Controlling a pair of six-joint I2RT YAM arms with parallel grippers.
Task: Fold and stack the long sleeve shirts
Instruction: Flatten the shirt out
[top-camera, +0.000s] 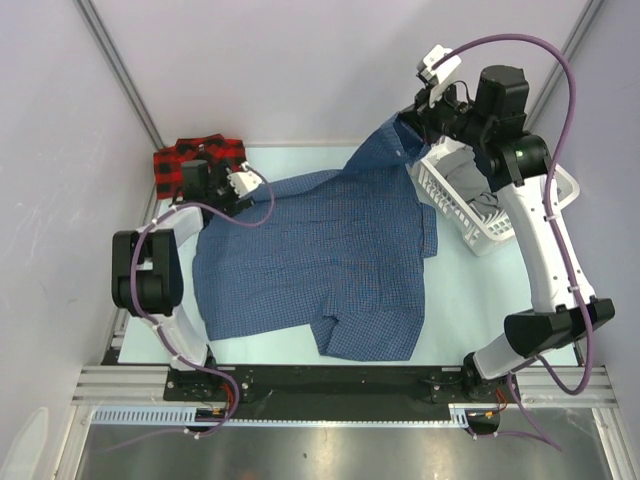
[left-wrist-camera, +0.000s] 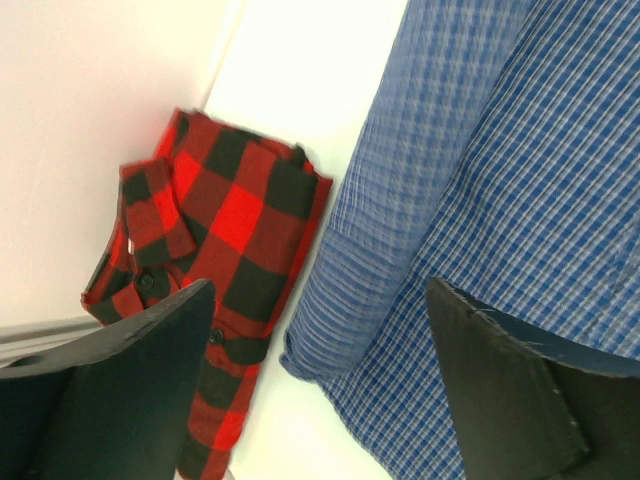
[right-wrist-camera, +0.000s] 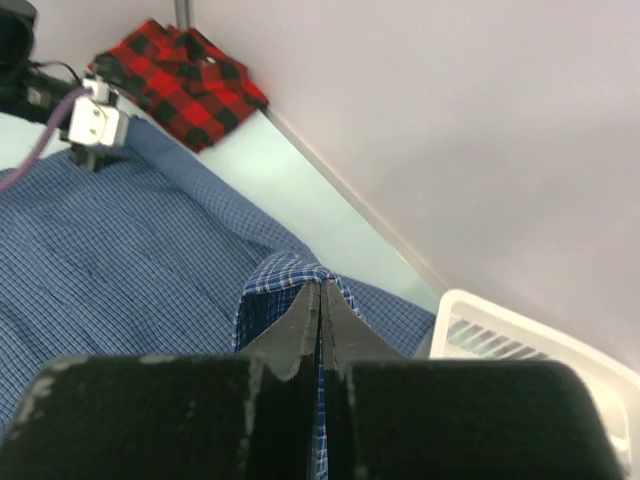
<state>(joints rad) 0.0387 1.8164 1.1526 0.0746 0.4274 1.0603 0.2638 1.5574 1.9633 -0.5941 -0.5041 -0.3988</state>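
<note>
The dark blue fine-check shirt (top-camera: 320, 260) lies spread over the middle of the table. My right gripper (top-camera: 408, 122) is shut on its far right corner and holds that part lifted above the table; the pinched cloth (right-wrist-camera: 290, 275) folds over my fingertips. The red-and-black plaid flannel shirt (top-camera: 195, 158) lies folded in the far left corner, and shows in the left wrist view (left-wrist-camera: 215, 290) and right wrist view (right-wrist-camera: 185, 80). My left gripper (top-camera: 238, 187) is open and empty, over the blue shirt's far left edge (left-wrist-camera: 340, 320), beside the flannel.
A white slatted basket (top-camera: 455, 205) with grey cloth in it stands at the right, just under my right arm. Walls close the table at the back and sides. Bare pale table (top-camera: 480, 300) shows at the near right.
</note>
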